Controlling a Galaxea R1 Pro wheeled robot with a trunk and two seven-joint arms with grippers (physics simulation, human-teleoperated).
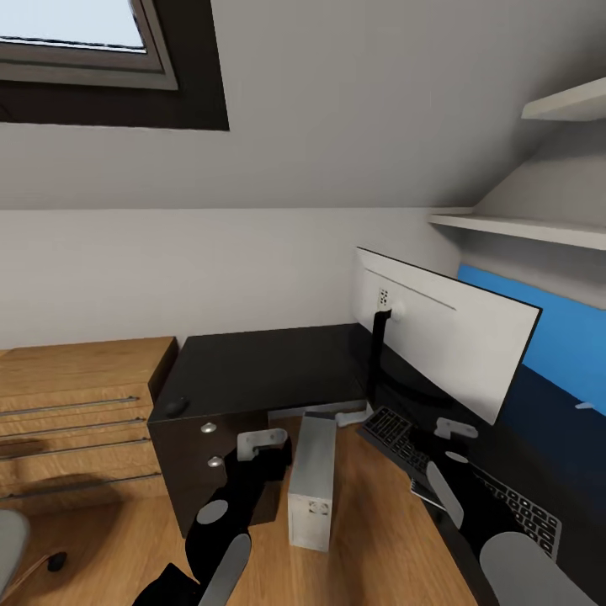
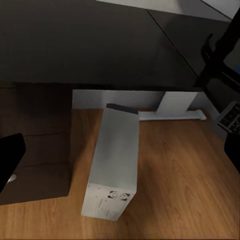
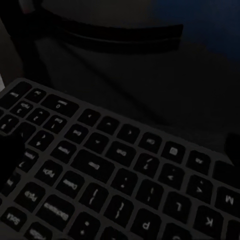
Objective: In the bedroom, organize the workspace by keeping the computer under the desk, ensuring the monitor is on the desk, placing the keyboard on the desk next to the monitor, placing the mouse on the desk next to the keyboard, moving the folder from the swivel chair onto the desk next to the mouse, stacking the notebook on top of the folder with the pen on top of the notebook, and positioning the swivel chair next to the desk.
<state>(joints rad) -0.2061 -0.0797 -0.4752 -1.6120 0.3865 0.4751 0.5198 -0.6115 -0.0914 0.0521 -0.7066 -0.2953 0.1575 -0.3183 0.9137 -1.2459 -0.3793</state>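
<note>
The glossy black desk [image 1: 261,366] [image 2: 100,45] fills the corner. On its right wing stands the monitor [image 1: 454,337], white back toward me. The black keyboard [image 1: 391,429] [image 3: 115,170] lies in front of the monitor's stand. My right gripper [image 1: 455,429] hovers open just above the keys. The small black mouse [image 1: 175,407] rests on the desk's left front corner. The light grey computer [image 1: 313,480] [image 2: 115,160] stands upright on the wood floor at the desk's inner corner, not under the top. My left gripper [image 1: 263,439] hangs open beside it. A grey edge of the swivel chair [image 1: 10,539] shows low at left.
A light wood drawer cabinet [image 1: 76,421] stands left of the desk. Dark desk drawers with silver knobs [image 1: 209,427] face me beside my left arm. A blue panel [image 1: 539,328] lines the wall behind the monitor, under white shelves [image 1: 522,225]. The sloped ceiling is low here.
</note>
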